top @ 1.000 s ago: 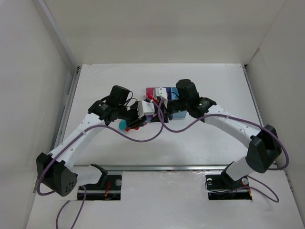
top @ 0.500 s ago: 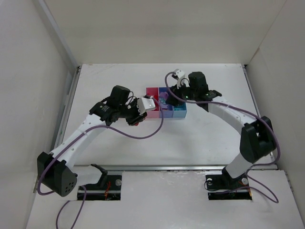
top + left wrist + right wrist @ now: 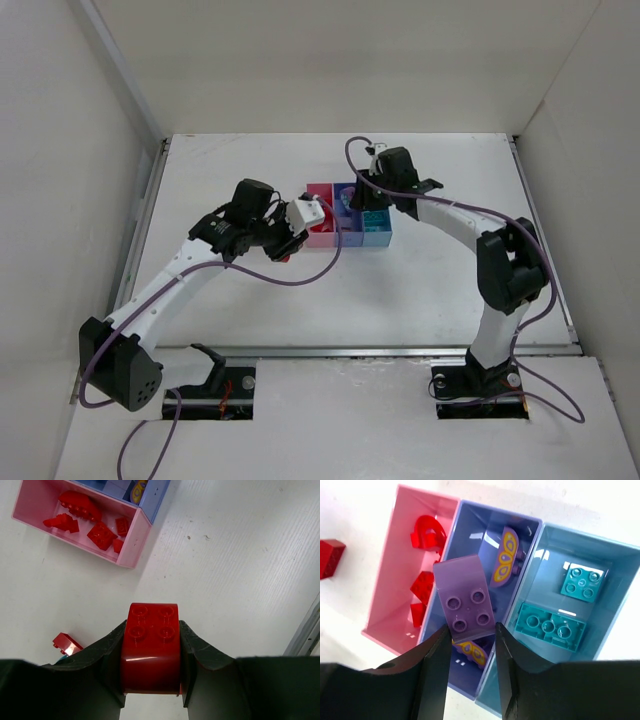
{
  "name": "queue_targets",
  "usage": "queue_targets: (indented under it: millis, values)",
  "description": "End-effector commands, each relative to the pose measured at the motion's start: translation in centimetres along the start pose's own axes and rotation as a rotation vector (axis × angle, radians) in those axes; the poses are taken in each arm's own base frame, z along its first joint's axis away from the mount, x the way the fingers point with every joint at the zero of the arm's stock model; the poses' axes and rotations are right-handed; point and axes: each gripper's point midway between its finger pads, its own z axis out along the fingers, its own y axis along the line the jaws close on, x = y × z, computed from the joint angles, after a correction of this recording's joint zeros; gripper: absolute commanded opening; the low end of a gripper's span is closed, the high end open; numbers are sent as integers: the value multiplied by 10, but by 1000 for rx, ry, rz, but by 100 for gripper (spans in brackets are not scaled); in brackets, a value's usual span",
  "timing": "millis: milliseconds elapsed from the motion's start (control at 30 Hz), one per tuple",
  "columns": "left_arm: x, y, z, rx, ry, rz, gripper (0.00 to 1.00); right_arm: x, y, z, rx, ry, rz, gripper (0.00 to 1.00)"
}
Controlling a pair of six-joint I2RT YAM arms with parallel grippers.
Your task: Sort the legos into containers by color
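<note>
Three joined bins stand mid-table: pink (image 3: 322,238), purple-blue (image 3: 347,236) and light blue (image 3: 377,236). My left gripper (image 3: 151,630) is shut on a red lego (image 3: 150,650), held above the table just left of the pink bin (image 3: 30,510), which holds several red legos. My right gripper (image 3: 472,630) grips a purple lego (image 3: 465,597) by its end, over the purple-blue bin (image 3: 475,527). That bin holds purple pieces with yellow print. The light blue bin (image 3: 620,605) holds several teal legos (image 3: 550,625).
A loose red lego (image 3: 67,643) lies on the table under my left gripper (image 3: 300,215), with a bit of teal beside it. It also shows in the right wrist view (image 3: 330,557). Both arms' cables hang near the bins.
My right gripper has swung from the loose legos beside the left gripper to above the bins, carrying the purple lego. My left gripper has moved slightly toward the pink bin.
</note>
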Motion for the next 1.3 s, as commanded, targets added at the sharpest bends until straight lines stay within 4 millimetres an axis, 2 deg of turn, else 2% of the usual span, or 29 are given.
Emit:
queue_targets:
  millis: [0,67,133,167,233,267,367,400,433,467,500,533,567,600,633,667,700,767,867,900,933,967,1033,1133,1200,1267]
  values:
    - [-8,1,-1,-10,-39,-11,0,-27,12,-6,10,-73,16,0]
    - [-8,1,-1,-10,-39,-11,0,-26,11,-4,13,-64,17,9]
    - [-10,1,-4,-14,-46,-7,0,-28,10,-5,22,-67,18,22]
    - [-10,1,-4,-14,-46,-7,0,-27,16,-6,16,-59,12,37]
    - [-10,0,-3,-7,-51,-7,0,-24,13,-6,30,-50,14,59]
    - [-10,0,-3,-6,-51,-7,0,-27,12,-7,40,-53,14,83]
    - [-16,-2,-5,10,-70,6,0,-36,23,-18,-14,-87,-37,100]
    - [-19,-4,-8,15,-86,11,0,-37,29,-22,-31,-114,-68,100]
    - [-22,-5,-10,19,-101,32,0,-48,42,-39,-56,-165,-141,100]
    - [-24,-11,-10,53,-113,54,0,-52,46,-48,-57,-197,-189,100]
    - [-28,-14,-15,62,-137,77,0,-56,60,-57,-95,-233,-257,100]
    - [-32,-17,-18,73,-159,98,0,-53,72,-76,-147,-262,-336,100]
    - [-41,-24,-25,98,-204,131,0,-50,78,-86,-201,-283,-506,100]
    - [-41,-27,-28,111,-222,172,0,-32,110,-101,-393,-277,-622,100]
    - [-46,-31,-32,121,-246,198,0,-11,115,-108,-477,-260,-694,100]
    - [-51,-37,-37,140,-287,226,0,-3,139,-137,-623,-319,-829,98]
    - [-54,-40,-40,149,-305,244,0,1,137,-143,-620,-333,-864,98]
    - [-59,-44,-44,163,-336,264,0,16,153,-160,-685,-353,-914,98]
    - [-66,-49,-47,200,-356,274,0,27,174,-168,-741,-354,-940,93]
    - [-61,-51,-42,225,-338,266,0,34,179,-164,-757,-336,-942,91]
    - [-64,-53,-42,244,-343,263,0,32,187,-168,-771,-349,-953,90]
    - [-69,-51,-45,235,-354,280,0,40,193,-164,-785,-330,-958,90]
    - [-67,-53,-44,257,-346,277,0,33,204,-167,-786,-351,-971,90]
    - [-70,-53,-44,263,-352,287,0,31,212,-167,-809,-353,-977,84]
    - [-71,-54,-44,270,-358,287,0,32,217,-167,-829,-353,-982,75]
    - [-70,-57,-45,282,-357,283,0,31,222,-170,-836,-365,-996,70]
